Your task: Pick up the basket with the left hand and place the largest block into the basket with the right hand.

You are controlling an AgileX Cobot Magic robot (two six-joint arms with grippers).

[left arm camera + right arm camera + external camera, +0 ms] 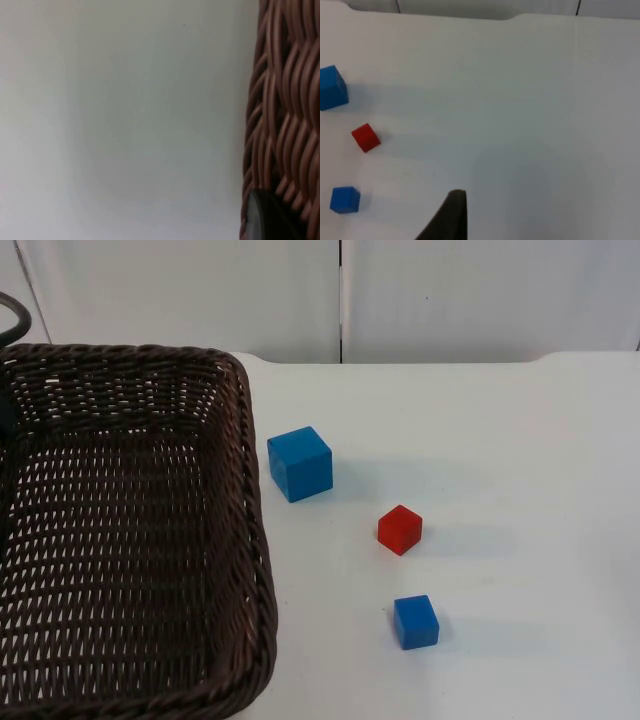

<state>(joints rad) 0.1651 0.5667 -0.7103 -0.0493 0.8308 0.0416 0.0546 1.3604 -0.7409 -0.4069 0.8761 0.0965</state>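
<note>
On your left side of the white table sits the dark brown wicker basket, its long axis running from the near edge toward the grey partition wall. The largest block, a blue cube, stands on the table just beside the basket's right rim, one corner turned toward you. A small red cube and a smaller blue cube lie nearer you, apart from each other.

Your left gripper is against the basket's woven wall; whether it grips, you cannot tell. Your right gripper hangs over bare table, well apart from the cubes, its opening hidden too.
</note>
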